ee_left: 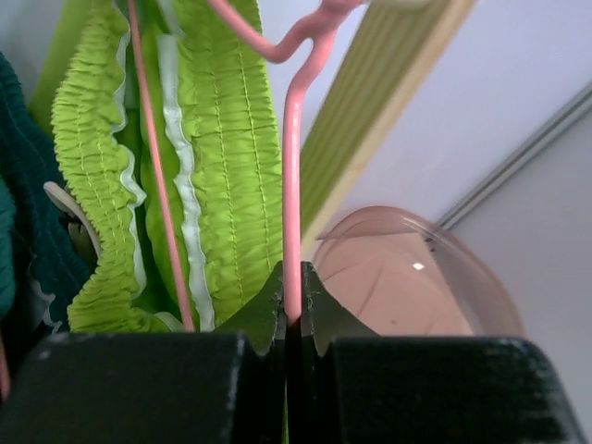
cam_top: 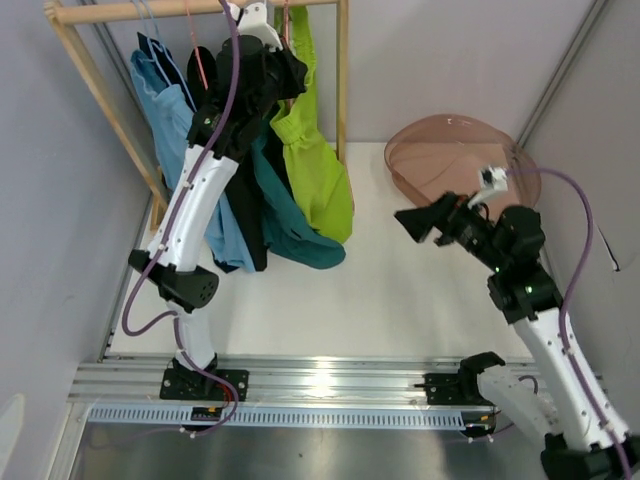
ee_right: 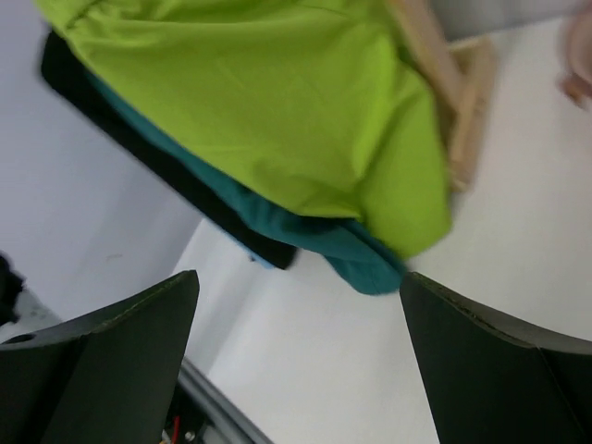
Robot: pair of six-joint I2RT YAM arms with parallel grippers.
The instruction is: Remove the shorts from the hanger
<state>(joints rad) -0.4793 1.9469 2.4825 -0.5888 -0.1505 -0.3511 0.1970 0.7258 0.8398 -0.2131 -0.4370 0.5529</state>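
Note:
Several shorts hang on hangers from a wooden rack. The lime green shorts (cam_top: 318, 170) hang at the right end on a pink wire hanger (ee_left: 292, 185); their ruffled waistband (ee_left: 222, 157) shows in the left half of the left wrist view. Leftward hang the teal shorts (cam_top: 292, 228), the black shorts (cam_top: 246, 215), the light blue shorts (cam_top: 168, 105) and a navy edge (cam_top: 150, 48). My left gripper (cam_top: 285, 62) (ee_left: 294, 310) is shut on the pink hanger's wire just below its hook. My right gripper (cam_top: 415, 225) (ee_right: 298, 282) is open and empty, to the right of the lime green (ee_right: 277, 102) and teal (ee_right: 370, 264) shorts.
The wooden rack's bar (cam_top: 130, 10) and right post (cam_top: 342, 80) (ee_left: 388, 120) stand at the back. A pink translucent tub (cam_top: 450, 155) (ee_left: 407, 277) sits at the back right. A metal rail (cam_top: 320, 380) runs along the near edge. Grey walls close in both sides.

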